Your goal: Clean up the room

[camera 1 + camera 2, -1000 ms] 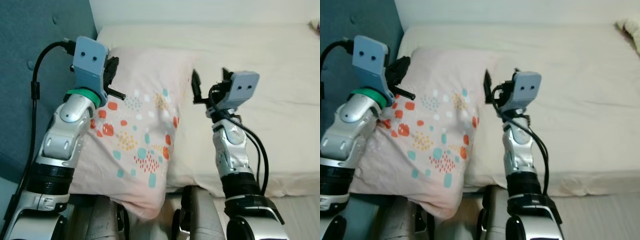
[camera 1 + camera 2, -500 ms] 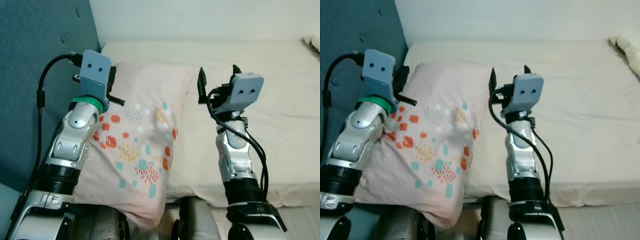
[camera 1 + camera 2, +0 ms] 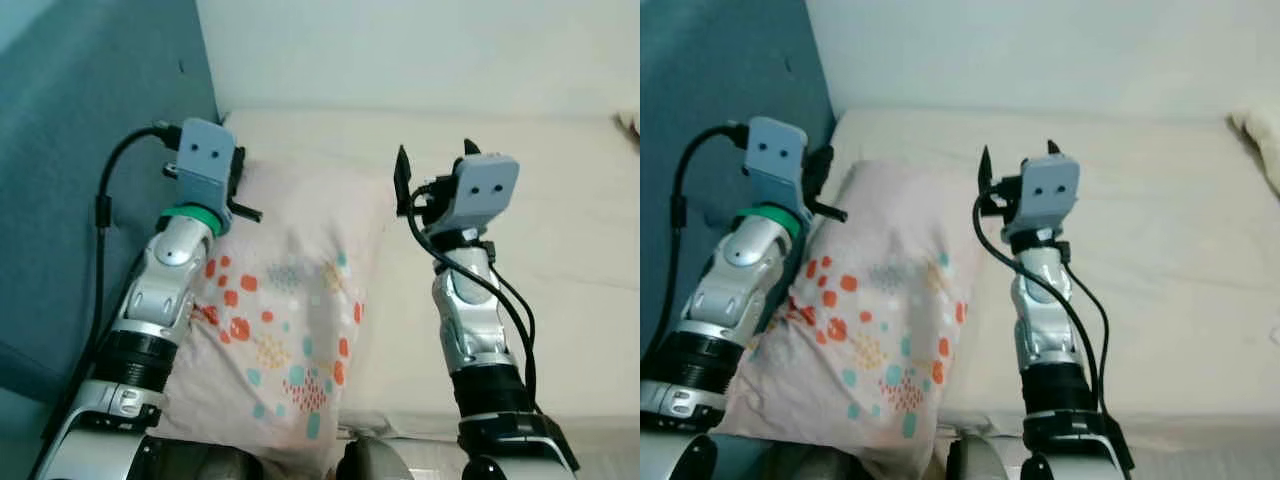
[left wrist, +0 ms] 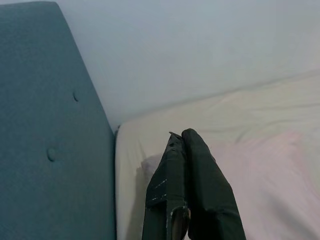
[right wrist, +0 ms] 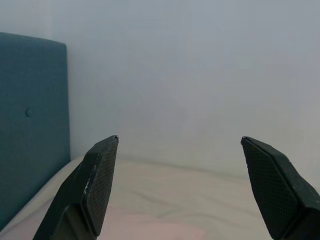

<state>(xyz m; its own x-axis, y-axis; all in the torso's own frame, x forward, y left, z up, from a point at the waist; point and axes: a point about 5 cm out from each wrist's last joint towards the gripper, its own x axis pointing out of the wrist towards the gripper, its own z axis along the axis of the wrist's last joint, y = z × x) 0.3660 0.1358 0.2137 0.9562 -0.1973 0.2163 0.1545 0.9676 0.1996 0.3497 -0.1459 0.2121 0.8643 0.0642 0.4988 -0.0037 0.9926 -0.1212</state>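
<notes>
Pale pink pillow with coloured dots (image 3: 290,320) lies at the cream bed's (image 3: 560,250) headboard corner; left gripper (image 4: 187,145) clenched empty, right gripper (image 5: 180,185) spread: nudge it squarely against the headboard

Home bedroom, bed (image 3: 560,230), patterned pillow (image 3: 290,330), teal padded headboard (image 3: 80,170)

Both silver arms rise from the near edge, forearms upright and wrists bent toward the far side. Left gripper (image 4: 186,142): the two black fingers pressed together, tips touching (grey wrist housing above a green collar). Right gripper (image 5: 180,150): fingers spread wide apart, nothing between them, held at about the same height.
</notes>
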